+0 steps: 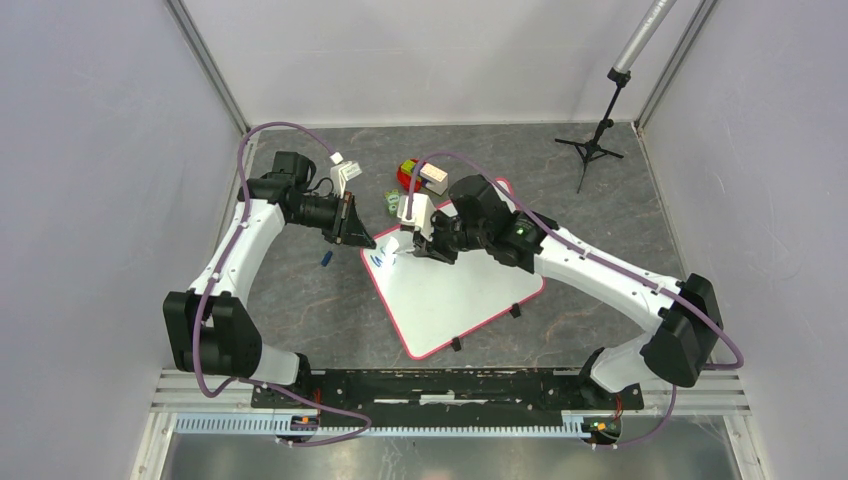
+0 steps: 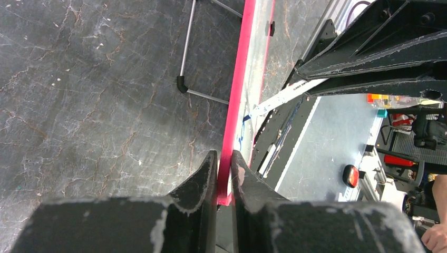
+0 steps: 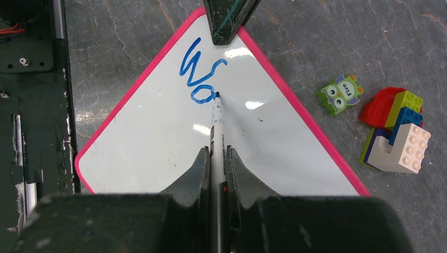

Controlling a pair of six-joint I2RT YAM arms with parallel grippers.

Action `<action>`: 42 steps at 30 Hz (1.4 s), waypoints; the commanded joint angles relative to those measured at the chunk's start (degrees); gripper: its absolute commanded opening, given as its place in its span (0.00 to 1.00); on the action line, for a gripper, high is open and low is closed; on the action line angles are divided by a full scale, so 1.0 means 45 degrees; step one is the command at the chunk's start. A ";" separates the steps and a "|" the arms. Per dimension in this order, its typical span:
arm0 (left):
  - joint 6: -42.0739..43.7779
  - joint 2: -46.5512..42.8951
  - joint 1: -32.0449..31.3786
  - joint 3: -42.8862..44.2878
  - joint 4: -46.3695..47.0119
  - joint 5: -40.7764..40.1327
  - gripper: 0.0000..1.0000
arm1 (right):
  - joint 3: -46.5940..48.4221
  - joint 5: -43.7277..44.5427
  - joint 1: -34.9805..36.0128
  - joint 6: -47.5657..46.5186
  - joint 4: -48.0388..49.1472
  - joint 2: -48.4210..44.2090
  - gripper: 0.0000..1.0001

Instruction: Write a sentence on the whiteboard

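Note:
The whiteboard [image 1: 455,295] lies on the grey table, white with a pink-red rim. My left gripper [image 1: 362,238] is shut on its far left corner; the left wrist view shows the pink rim [image 2: 235,105] clamped between my fingers [image 2: 203,176]. My right gripper [image 1: 425,245] is shut on a white marker [image 3: 216,134] with a blue tip. The tip touches the board [image 3: 158,147] beside the sentence [image 3: 200,74], which reads only "Wo" in blue. The lettering also shows in the top view [image 1: 378,261].
A pile of toy bricks [image 3: 396,126] and a green owl eraser [image 3: 340,93] lie beyond the board. A small blue cap [image 1: 327,259] lies left of it. A black tripod stand [image 1: 592,140] stands at the back right.

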 commanded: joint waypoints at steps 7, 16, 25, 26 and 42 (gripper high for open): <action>0.0462 -0.0089 0.0033 0.0105 0.0233 -0.0071 0.02 | -0.0625 0.0058 -0.0098 -0.0310 -0.0267 -0.0424 0.00; 0.0466 -0.0093 0.0037 0.0096 0.0233 -0.0033 0.02 | -0.0275 0.0350 -0.0148 -0.0726 -0.0779 -0.0811 0.00; 0.0451 -0.0037 0.0030 0.0144 0.0233 0.0066 0.02 | 0.0590 0.0162 -0.0193 -0.0550 -0.0341 -0.0807 0.00; 0.0450 -0.0027 0.0044 0.0144 0.0233 0.0066 0.02 | 0.0631 0.0163 -0.0190 -0.0534 -0.0302 -0.0746 0.00; 0.0485 -0.0126 0.0045 0.0066 0.0224 -0.0030 0.02 | 0.0728 0.0139 -0.0178 -0.0530 -0.0053 0.0128 0.00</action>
